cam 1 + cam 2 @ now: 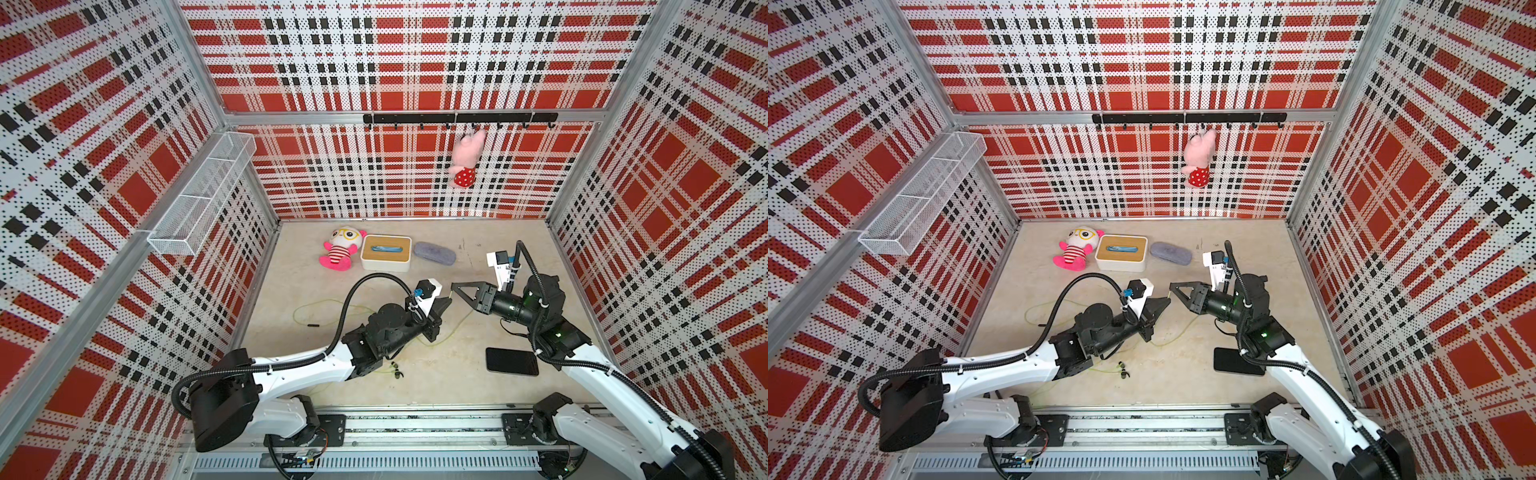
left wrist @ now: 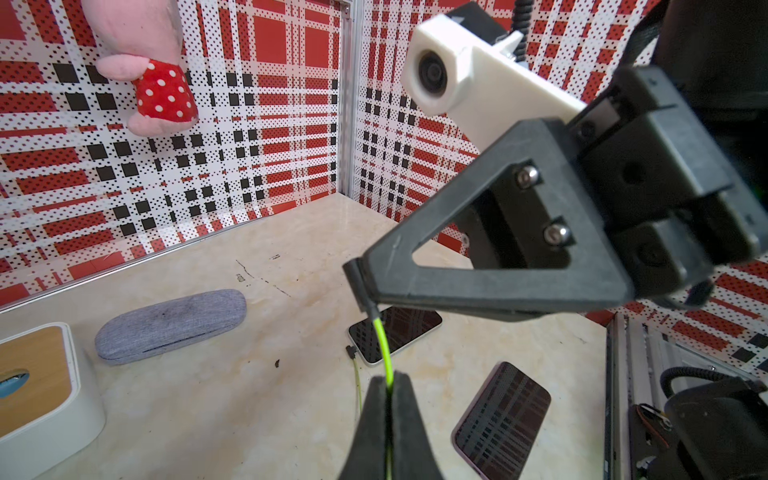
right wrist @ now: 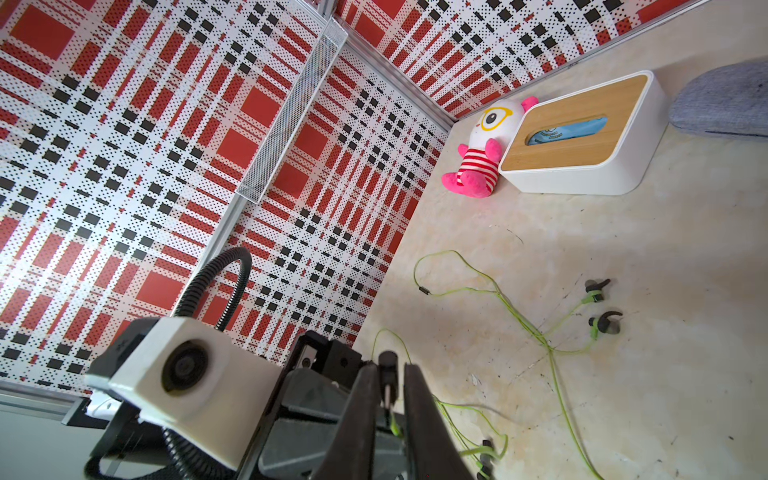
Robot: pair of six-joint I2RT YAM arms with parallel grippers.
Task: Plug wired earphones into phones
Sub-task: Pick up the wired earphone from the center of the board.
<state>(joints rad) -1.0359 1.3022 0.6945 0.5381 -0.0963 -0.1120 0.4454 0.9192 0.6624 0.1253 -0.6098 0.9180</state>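
My left gripper (image 2: 388, 380) is shut on a yellow-green earphone cable (image 2: 380, 340), raised above the middle of the floor. The cable runs a short way up to its black plug (image 2: 362, 286). My right gripper (image 3: 390, 368) meets it tip to tip and is closing on that plug (image 3: 388, 361). In both top views the two grippers (image 1: 448, 300) (image 1: 453, 286) nearly touch. One phone (image 2: 399, 332) lies below them with a second plug (image 2: 350, 352) at its corner. Another phone (image 2: 503, 419) (image 1: 512, 361) lies beside my right arm. Loose cable (image 3: 548, 349) and black earbuds (image 3: 598, 291) lie on the floor.
At the back stand a pink plush toy (image 1: 340, 249), a white box with a wooden lid (image 1: 385, 252) and a grey fabric case (image 1: 434, 252). A pink plush (image 1: 467, 158) hangs from the hook rail. A wire basket (image 1: 203, 195) is fixed to the left wall.
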